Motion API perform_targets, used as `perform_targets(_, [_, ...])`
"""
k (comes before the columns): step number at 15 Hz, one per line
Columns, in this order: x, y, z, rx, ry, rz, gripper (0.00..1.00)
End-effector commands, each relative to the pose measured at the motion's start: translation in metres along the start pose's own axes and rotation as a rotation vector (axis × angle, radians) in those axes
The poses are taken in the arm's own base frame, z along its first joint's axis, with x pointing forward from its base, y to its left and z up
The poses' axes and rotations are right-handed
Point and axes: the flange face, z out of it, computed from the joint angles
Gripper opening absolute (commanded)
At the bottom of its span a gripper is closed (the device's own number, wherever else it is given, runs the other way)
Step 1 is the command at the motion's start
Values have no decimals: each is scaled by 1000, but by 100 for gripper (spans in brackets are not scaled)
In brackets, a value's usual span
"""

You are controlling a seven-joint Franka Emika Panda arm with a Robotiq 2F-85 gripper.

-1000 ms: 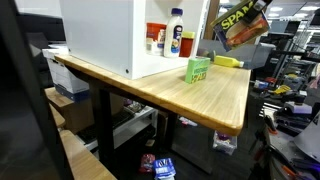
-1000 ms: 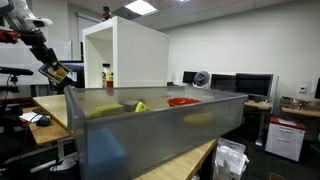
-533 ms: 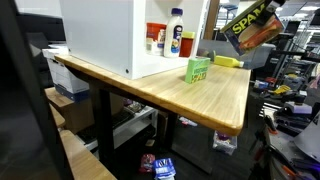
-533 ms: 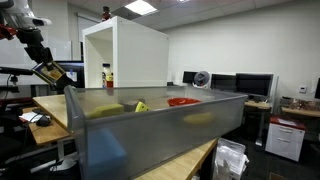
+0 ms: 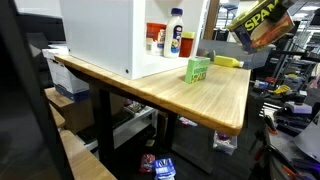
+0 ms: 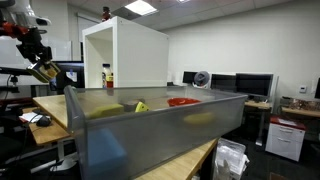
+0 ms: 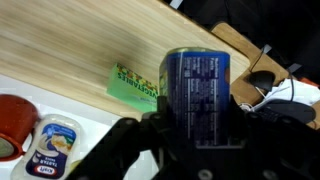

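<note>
I have the black two-fingered gripper (image 7: 197, 122) clamped on a dark blue metal tin with yellow lettering (image 7: 197, 80), one finger pressed against each side of it. In an exterior view the tin (image 5: 262, 22) hangs tilted in the air, high above and well apart from the green cardboard carton (image 5: 197, 69) standing on the light wooden tabletop (image 5: 215, 100). From the wrist the carton (image 7: 133, 85) shows on the wood beside the tin, far below it. Beyond the carton, a white plastic squeeze bottle with a blue label (image 5: 175, 33) stands inside the open white box cabinet (image 5: 100, 35).
</note>
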Motion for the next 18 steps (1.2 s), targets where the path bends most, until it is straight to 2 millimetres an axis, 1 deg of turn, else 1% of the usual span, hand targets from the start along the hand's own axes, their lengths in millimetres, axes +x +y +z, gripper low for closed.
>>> perform_targets(1, [38, 49, -38, 91, 17, -145, 30])
perform_targets(4, [53, 87, -50, 166, 30, -250, 30])
perform_targets(7, [64, 107, -54, 229, 3, -345, 30])
perform_targets(8, [67, 111, -54, 252, -14, -370, 30])
perform_targets(11, [74, 112, -55, 331, -49, -405, 30])
perform_targets(13, [78, 111, -55, 349, -65, -431, 30])
perform_targets(15, [82, 112, -53, 370, -80, -465, 30])
perform_targets(18, [84, 117, -43, 428, -88, -510, 30])
